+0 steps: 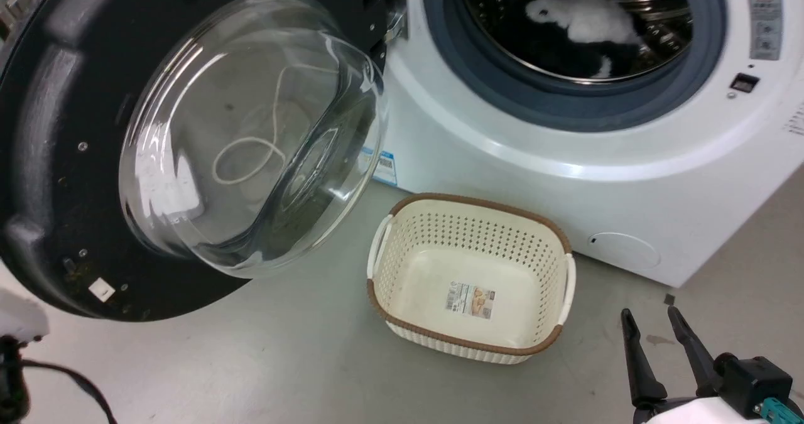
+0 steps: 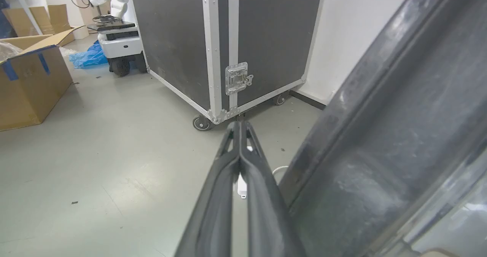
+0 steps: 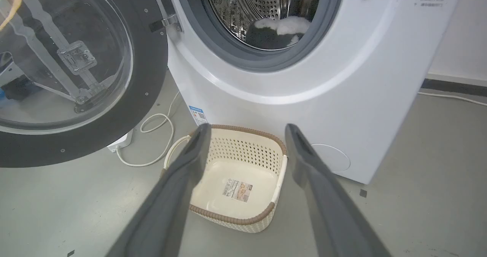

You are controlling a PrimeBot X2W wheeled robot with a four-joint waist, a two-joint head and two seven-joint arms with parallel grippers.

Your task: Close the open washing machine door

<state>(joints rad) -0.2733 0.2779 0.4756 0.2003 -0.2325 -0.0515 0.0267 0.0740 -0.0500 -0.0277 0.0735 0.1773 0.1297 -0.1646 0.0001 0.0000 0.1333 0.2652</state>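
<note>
Head: the washing machine door (image 1: 188, 147) stands wide open, left of the washing machine (image 1: 565, 160); its blue label (image 1: 384, 168) is unreadable. Left wrist: left gripper (image 2: 237, 123) pressed together beside the door's rim. Right wrist: right gripper (image 3: 248, 126) spread, framing the stickered basket (image 3: 243, 133)

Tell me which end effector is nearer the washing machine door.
Left. The left end effector, shut, lies close beside the washing machine door; the right end effector, open, is off past the basket, well apart from it.

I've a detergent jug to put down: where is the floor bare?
Bare floor lies between the washing machine door, the basket and the right gripper. Crowded: the basket sits close before the washing machine, and a white cable lies under the door.
</note>
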